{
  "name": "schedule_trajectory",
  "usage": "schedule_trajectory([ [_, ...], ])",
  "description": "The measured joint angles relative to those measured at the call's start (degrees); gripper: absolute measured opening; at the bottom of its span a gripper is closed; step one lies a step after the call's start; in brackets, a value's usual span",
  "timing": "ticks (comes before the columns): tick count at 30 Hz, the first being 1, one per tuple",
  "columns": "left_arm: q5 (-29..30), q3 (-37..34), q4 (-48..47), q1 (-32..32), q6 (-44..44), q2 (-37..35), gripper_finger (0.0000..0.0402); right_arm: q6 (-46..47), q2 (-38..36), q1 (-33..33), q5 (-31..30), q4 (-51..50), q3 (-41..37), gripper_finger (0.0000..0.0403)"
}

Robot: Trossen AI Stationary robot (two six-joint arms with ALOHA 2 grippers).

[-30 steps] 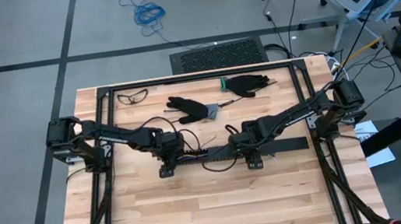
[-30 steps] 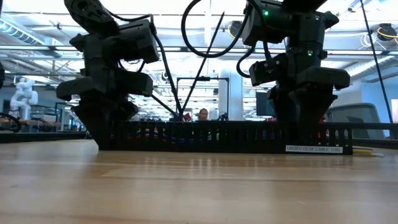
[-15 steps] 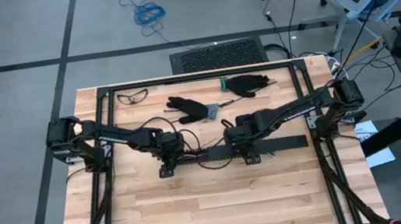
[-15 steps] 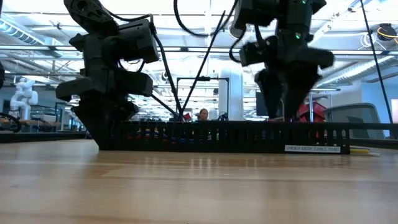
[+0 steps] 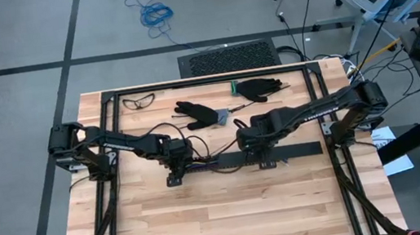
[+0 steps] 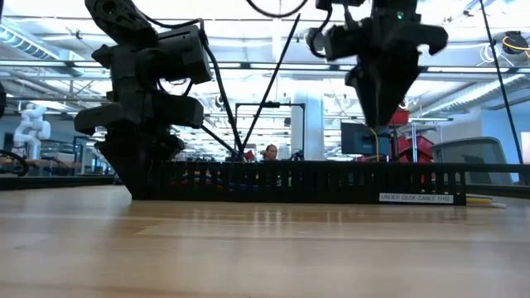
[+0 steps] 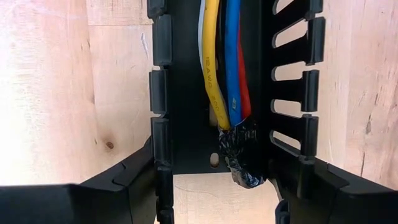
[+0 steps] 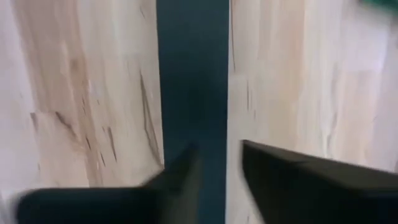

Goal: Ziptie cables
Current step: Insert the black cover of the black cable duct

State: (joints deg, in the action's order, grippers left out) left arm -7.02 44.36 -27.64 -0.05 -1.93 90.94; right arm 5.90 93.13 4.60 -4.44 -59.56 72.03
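Note:
The cables [image 7: 224, 81], yellow, blue, red and white with their ends taped black, lie lengthwise inside a black slotted strip [image 5: 297, 152] that rests flat on the wooden table. My left gripper [image 5: 175, 172] stands down at the strip's left end [image 6: 157, 178], part open across it. My right gripper [image 6: 381, 120] hangs above the strip's right half [image 8: 193, 74], clear of it. Its fingers are close together with a narrow gap and nothing between them. My left gripper pinches the strip's left end between its two fingers, one on each outer side wall [image 7: 158, 155]. The fingers [image 7: 124, 186] come from above, pointing down, and lie across the strip. The strip stays flat on the table, with the taped cable ends [image 7: 239, 155] between its walls.
Two black gloves [image 5: 201, 112] [image 5: 259, 88] and a pair of safety glasses [image 5: 139, 102] lie toward the far edge. A black frame [image 5: 205, 81] runs around the work area. Bare wood [image 5: 232, 213] stretches toward the near edge. A person [image 6: 270, 152] shows far behind the table.
My right gripper has risen from the strip, where it stood down with its fingers around it, and now hangs well clear above it. Its fingers have drawn closer together. My left gripper and the strip have kept still.

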Motion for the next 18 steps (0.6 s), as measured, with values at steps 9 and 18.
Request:
schedule_trajectory([
  [9, 0.0, 0.0, 0.1, 0.0, 0.0, 0.0, 0.0264, 5.6, 0.1, 0.0, 0.6, 1.2, -3.7, 0.0002],
  [18, 0.1, 0.0, 0.1, 0.0, 0.0, 0.0, 0.0264, 7.1, 0.1, 0.0, 3.0, 3.4, -6.7, 0.0],
])
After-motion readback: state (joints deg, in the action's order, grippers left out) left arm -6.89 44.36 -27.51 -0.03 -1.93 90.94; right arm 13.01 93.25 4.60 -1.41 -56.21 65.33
